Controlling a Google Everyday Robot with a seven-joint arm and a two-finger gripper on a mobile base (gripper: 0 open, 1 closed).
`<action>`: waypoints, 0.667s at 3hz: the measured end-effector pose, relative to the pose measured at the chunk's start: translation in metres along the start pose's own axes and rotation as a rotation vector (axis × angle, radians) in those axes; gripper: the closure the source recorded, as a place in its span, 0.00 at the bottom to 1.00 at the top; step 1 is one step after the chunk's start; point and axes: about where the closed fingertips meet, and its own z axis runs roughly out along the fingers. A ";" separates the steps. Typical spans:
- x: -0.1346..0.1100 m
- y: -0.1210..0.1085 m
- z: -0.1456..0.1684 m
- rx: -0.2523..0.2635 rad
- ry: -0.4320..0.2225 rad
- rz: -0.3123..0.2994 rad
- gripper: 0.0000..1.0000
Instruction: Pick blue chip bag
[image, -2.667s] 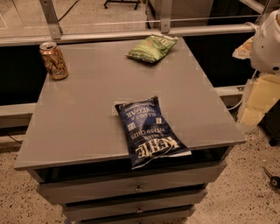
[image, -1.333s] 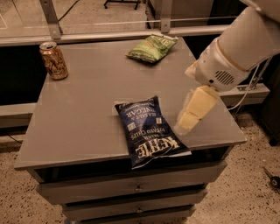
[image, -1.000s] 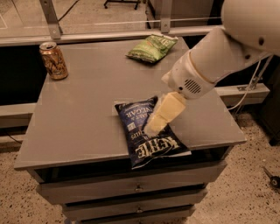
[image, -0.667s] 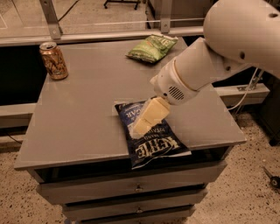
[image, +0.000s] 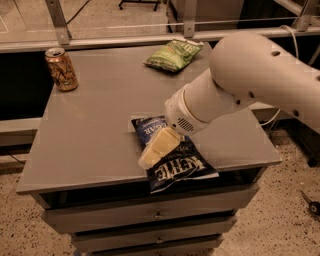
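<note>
The blue chip bag (image: 179, 169) is dark navy with white "Kettle" lettering. It lies flat near the front edge of the grey cabinet top (image: 95, 125), its near end slightly over the edge. My gripper (image: 151, 152) hangs from the white arm that reaches in from the right. It is over the bag's left side and covers the bag's middle.
A light-green chip bag (image: 173, 54) lies at the back of the top. A tan drink can (image: 61, 69) stands at the back left corner. Drawers sit below the top. A railing runs behind the cabinet.
The arm has swung in from the right and moved left and down. The gripper went from beside the cabinet to over the blue bag. The bag, can and green bag have not moved.
</note>
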 end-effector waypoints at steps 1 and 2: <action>0.003 -0.001 0.010 0.006 0.008 0.007 0.17; -0.005 -0.002 0.008 0.006 -0.012 0.010 0.47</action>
